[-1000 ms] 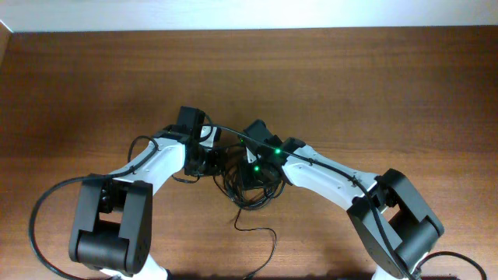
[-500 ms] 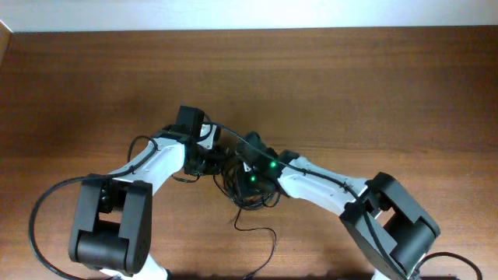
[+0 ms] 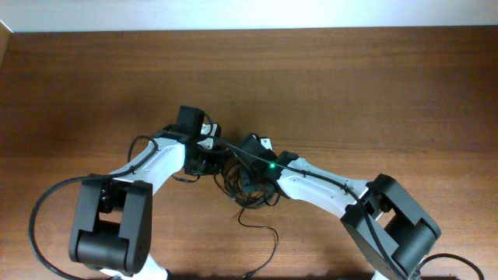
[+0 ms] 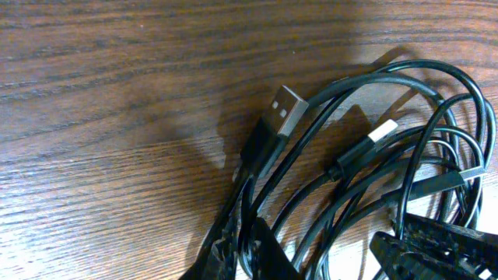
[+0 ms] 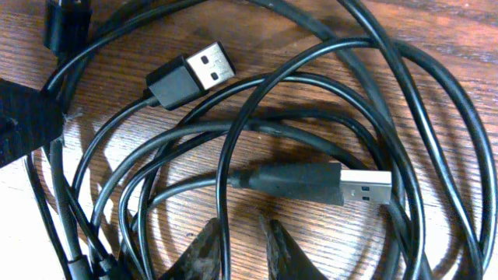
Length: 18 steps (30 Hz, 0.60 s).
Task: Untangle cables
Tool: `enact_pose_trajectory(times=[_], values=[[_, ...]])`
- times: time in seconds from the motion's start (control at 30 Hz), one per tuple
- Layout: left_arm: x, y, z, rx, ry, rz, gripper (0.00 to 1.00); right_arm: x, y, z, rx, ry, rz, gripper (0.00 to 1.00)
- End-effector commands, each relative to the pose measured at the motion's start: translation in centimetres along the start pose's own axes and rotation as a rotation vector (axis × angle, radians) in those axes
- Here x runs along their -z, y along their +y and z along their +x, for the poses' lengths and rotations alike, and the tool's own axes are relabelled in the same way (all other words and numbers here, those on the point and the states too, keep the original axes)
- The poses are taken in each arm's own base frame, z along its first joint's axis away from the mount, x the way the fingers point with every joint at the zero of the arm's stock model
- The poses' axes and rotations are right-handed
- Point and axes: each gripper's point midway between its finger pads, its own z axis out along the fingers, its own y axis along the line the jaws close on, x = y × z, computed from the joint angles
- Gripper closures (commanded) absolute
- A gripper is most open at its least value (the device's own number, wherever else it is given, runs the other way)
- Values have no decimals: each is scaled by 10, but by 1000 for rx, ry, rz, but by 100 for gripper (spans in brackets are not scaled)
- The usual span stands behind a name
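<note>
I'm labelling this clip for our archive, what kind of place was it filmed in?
Likely a robotics lab bench: a wooden table, a white left arm and right arm reaching over it, and tangled black USB cables between them.

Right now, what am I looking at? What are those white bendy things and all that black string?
Those are two robot arms, the left arm and the right arm, seen from a camera above the wooden table. The other two pictures come from little cameras on each wrist, looking past the fingers. The black string is a tangle of cables with metal plugs, lying on the table between the arms. Each arm ends in a two-finger pincher. The left gripper and the right gripper both have strands between their fingers, but I cannot tell whether they are squeezing them.
</note>
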Motion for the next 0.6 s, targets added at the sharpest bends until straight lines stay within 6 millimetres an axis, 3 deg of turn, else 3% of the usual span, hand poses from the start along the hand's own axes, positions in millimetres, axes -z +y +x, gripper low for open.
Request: enact_pose_trajectory(times=[0.0, 0.07, 0.2, 0.23, 0.27, 0.37, 0.4, 0.5, 0.57], values=[[-1, 1, 4, -11, 8, 5, 91, -10, -15, 15, 0, 38, 56, 79], [-1, 1, 4, -11, 8, 5, 91, -10, -4, 21, -3, 80, -6, 71], [-1, 1, 3, -11, 5, 6, 91, -9, 6, 26, -4, 112, -57, 71], [-1, 1, 3, -11, 5, 5, 91, -9, 5, 26, -4, 111, -57, 73], [-1, 1, 3, -11, 5, 5, 91, -9, 4, 25, -11, 113, -56, 96], [-1, 1, 3, -11, 6, 3, 91, 11, 11, 9, 29, 113, -174, 96], [-1, 3, 4, -10, 7, -4, 91, 29, 18, -4, 74, 94, -268, 96], [-1, 3, 3, -10, 6, -6, 91, 124, 53, -39, 255, -5, -686, 96], [-1, 3, 3, -12, 3, -5, 90, 167, 54, -50, 262, -60, -811, 96]])
